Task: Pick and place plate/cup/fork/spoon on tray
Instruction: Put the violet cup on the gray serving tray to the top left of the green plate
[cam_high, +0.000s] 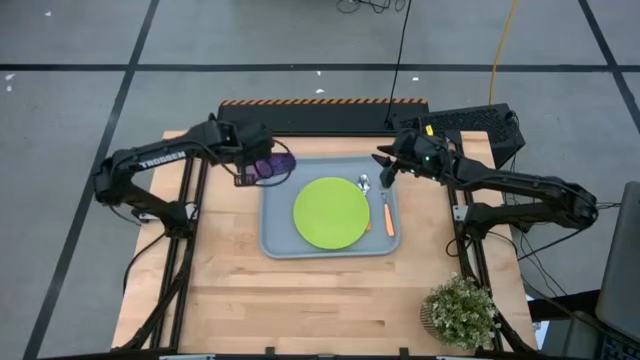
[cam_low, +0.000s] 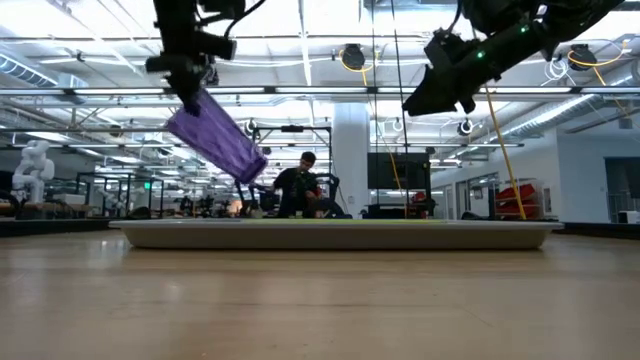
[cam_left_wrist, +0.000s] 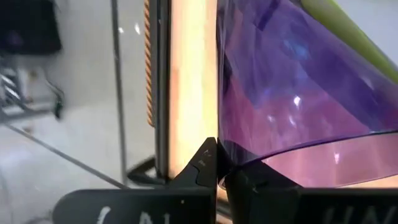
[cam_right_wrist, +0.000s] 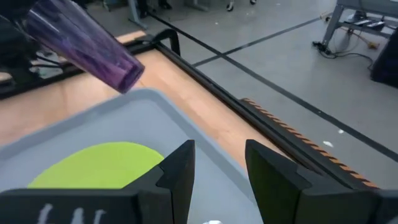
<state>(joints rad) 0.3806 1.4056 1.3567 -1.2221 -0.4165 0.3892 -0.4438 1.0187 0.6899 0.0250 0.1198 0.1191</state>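
Note:
The grey-blue tray (cam_high: 275, 235) lies mid-table with the lime-green plate (cam_high: 331, 213) flat on it. The spoon (cam_high: 365, 184) and the orange-handled fork (cam_high: 388, 215) lie on the tray to the right of the plate. The translucent purple cup (cam_high: 274, 165) hangs tilted over the tray's far left corner, with my left gripper (cam_high: 250, 162) shut on it. The cup (cam_low: 215, 140) is well above the tray (cam_low: 330, 234) in the low view. My right gripper (cam_high: 385, 170) hovers open over the tray's far right corner, its fingers (cam_right_wrist: 177, 168) with nothing between them. My left gripper pinches the cup's wall at its rim (cam_left_wrist: 225, 157) between its two fingers, one finger inside the mouth and one outside. The fingers slant down from the table's left. The cup is lifted clear and tilted, its closed bottom (cam_right_wrist: 127, 76) pointing down toward the tray.
A potted plant (cam_high: 460, 312) stands at the table's near right corner. A black device (cam_high: 480, 122) sits off the far right corner, and a striped strip (cam_high: 320, 102) runs along the far edge. Bare wood lies near the front edge (cam_high: 330, 300).

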